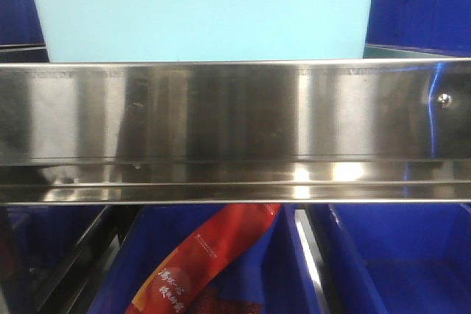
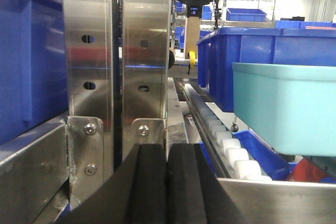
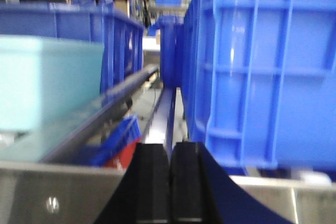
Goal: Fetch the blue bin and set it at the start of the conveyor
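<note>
- The left tool has its two black fingers pressed close together, with only a thin line between them. It holds nothing.
- The right tool looks the same: fingers closed up and nothing in them.
- Both tools sit low, near the front edge of the steel rack.
- The blue bin is between them. The left wrist view shows it off to the right, and the right wrist view shows it off to the left. Neither tool touches it.
- The bin stands on the top level of the rack, just behind the shiny front rail. A row of white rollers runs along the rack's edge beside it.
- Dark blue crates stand close by, behind the bin and on both sides.
- On the level below, more blue crates show, and one has a red bag in it.
- The conveyor start is not in view.
- The bin looks like hard plastic, so its walls should stay stiff when pushed.
- The walls are smooth and plain, so they may be slippery.
- I cannot see inside, so I cannot tell if it is full. If empty, it is likely light.
- A good hold seems to be on its two end walls, one tool each side, just under the thin rim so the lip stops it sliding down.
</note>
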Controlling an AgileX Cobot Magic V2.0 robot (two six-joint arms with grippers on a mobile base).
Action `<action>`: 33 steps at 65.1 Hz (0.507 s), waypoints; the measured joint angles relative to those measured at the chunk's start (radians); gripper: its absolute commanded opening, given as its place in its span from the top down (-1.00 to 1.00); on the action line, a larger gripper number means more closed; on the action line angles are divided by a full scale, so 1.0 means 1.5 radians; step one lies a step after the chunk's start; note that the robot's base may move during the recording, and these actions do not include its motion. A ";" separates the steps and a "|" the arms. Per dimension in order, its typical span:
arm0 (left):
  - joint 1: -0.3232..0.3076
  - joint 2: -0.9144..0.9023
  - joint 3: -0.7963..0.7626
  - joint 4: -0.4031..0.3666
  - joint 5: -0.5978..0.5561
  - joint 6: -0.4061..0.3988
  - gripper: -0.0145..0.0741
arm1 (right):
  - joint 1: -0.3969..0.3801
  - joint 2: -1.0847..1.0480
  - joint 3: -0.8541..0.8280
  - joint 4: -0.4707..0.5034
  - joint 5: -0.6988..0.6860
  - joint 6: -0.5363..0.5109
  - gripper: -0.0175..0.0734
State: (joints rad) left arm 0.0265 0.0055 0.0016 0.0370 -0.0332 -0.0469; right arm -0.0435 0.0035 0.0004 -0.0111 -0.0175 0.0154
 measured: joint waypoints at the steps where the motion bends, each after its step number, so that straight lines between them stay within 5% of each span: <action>1: 0.000 0.000 0.000 0.000 -0.002 0.000 0.92 | 0.000 0.000 0.000 0.000 -0.007 0.000 0.98; 10: 0.000 -0.001 -0.023 -0.007 0.022 0.000 0.92 | 0.000 0.000 -0.013 0.000 -0.029 0.000 0.98; 33: 0.000 0.044 -0.268 0.014 0.242 0.000 0.92 | 0.000 0.082 -0.282 0.000 0.245 0.000 0.98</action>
State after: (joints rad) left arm 0.0265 0.0711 -0.4004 0.0582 0.3301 -0.0469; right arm -0.0435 0.1260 -0.4228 -0.0111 0.3502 0.0154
